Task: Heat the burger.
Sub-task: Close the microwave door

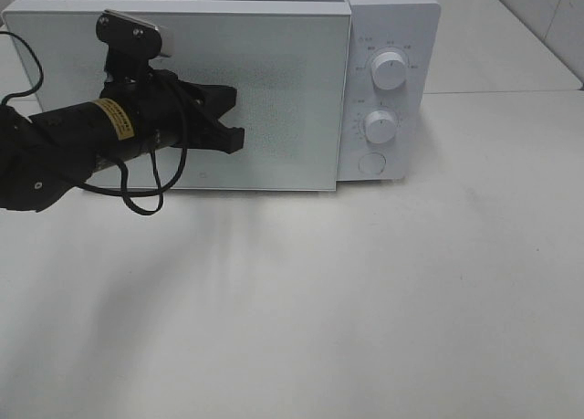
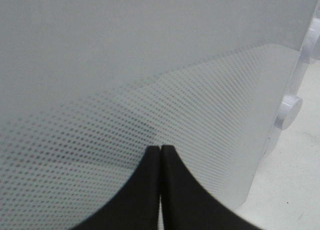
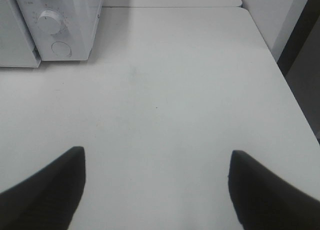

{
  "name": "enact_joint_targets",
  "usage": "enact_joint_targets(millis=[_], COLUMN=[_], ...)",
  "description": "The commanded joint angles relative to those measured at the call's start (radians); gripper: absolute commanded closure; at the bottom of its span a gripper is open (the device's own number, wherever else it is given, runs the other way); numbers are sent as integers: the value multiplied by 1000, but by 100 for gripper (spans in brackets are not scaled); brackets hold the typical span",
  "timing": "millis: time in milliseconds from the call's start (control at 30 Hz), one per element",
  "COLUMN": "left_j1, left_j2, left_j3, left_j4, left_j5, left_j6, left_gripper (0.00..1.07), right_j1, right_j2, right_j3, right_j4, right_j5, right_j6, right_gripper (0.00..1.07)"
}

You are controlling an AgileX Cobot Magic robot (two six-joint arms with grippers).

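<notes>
the white table (image 1: pixel 411 300) is bare in front of the white microwave (image 1: pixel 392 26), whose frosted door (image 1: pixel 274 90) lies across the front, shut or very nearly so; whether it has latched cannot be told. the burger shows in no view. it is probably behind that door, though the dotted glass hides the inside. the left gripper (image 1: pixel 239 138) has its fingers pressed together, holding nothing, tips at the door's face as if pushing it. the right gripper (image 3: pixel 157 151) hangs over the table with its fingers wide apart and empty. loading looks done; what seems left is setting the upper knob (image 1: pixel 390 70) and lower knob (image 1: pixel 380 125), both untouched.
</notes>
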Motion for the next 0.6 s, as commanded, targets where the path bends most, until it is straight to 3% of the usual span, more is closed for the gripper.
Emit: enact_joint_targets(millis=[33,600], left_j1=[5,-64], left_j2=[17,129], left_j3=[-70,-258], left_j4=[-71,-112], left_j5=[21,108], left_j6=[-3,-1], left_gripper=[107,107], right_j1=[-8,-8], right_j2=[-26,-26], right_j3=[3,3], right_j4=[-1,-1], right_j5=[-10,-10], right_j6=[-9,-9], right_gripper=[32,32])
